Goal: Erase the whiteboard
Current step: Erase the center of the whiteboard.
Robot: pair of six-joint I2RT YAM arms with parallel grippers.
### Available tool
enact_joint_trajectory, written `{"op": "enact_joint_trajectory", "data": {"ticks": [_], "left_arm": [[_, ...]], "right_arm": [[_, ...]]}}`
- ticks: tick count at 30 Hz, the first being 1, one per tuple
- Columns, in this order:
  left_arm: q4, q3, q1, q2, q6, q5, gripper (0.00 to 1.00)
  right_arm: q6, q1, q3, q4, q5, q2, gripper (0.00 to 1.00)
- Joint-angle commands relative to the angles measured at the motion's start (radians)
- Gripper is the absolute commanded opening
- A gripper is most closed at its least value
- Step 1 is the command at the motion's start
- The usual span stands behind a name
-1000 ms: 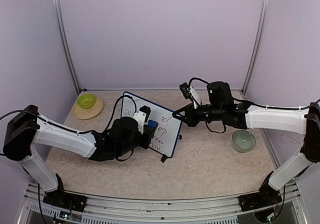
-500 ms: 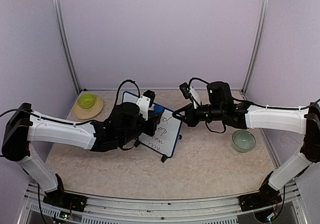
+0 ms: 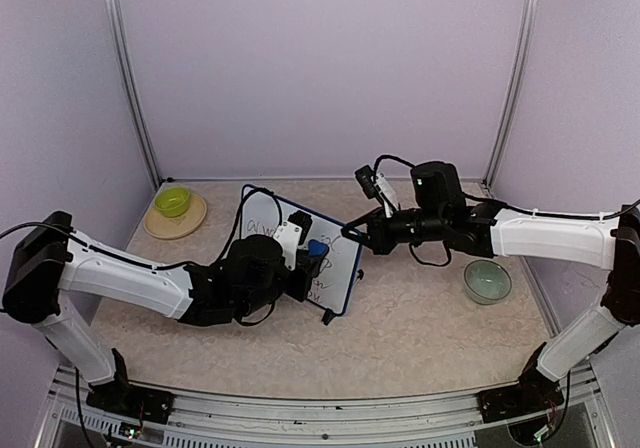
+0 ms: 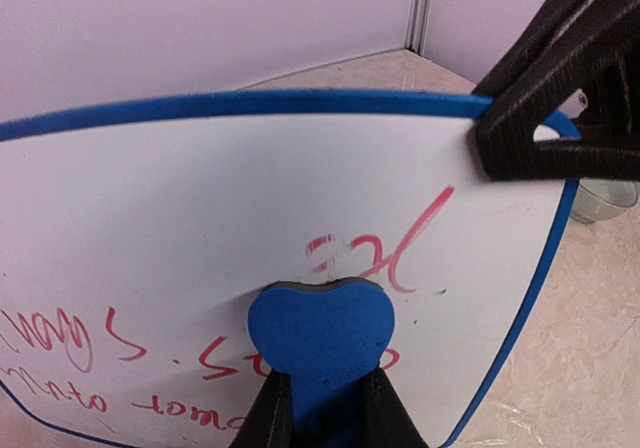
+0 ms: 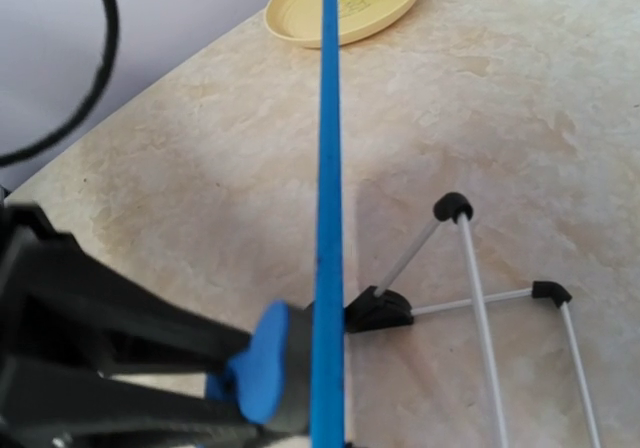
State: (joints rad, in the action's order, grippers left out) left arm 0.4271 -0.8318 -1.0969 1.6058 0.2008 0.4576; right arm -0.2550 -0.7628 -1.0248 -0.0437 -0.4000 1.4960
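The whiteboard stands tilted on thin silver fold-out legs in the middle of the table, with red handwriting on it. In the left wrist view the whiteboard fills the picture. My left gripper is shut on a blue heart-shaped eraser, which is pressed against the board just below a partly smeared red word. In the top view the eraser sits at the board's right half. My right gripper is shut on the board's upper right edge; its black fingers straddle the blue frame.
A yellow plate with a green bowl stands at the back left. A pale green bowl stands at the right, under my right arm. Purple walls close in the table on three sides.
My left gripper carried the eraser up to the board's top edge, then back down to the right half. The red word at the upper right is now partly smeared. My right gripper kept its hold.
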Motion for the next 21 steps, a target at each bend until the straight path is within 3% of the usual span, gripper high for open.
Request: {"op": "enact_joint_trajectory", "data": {"ticks": [1, 12, 21], "left_arm": [[-0.019, 0.034, -0.016, 0.015, 0.042, 0.013, 0.18], [-0.005, -0.053, -0.005, -0.013, -0.059, 0.085, 0.18], [0.013, -0.113, 0.055, -0.007, -0.060, 0.026, 0.18]], "right_arm": [[-0.009, -0.046, 0.003, 0.132, -0.096, -0.002, 0.00], [-0.005, -0.046, 0.012, 0.127, -0.091, 0.006, 0.00], [-0.002, -0.046, 0.016, 0.126, -0.088, 0.008, 0.00]]}}
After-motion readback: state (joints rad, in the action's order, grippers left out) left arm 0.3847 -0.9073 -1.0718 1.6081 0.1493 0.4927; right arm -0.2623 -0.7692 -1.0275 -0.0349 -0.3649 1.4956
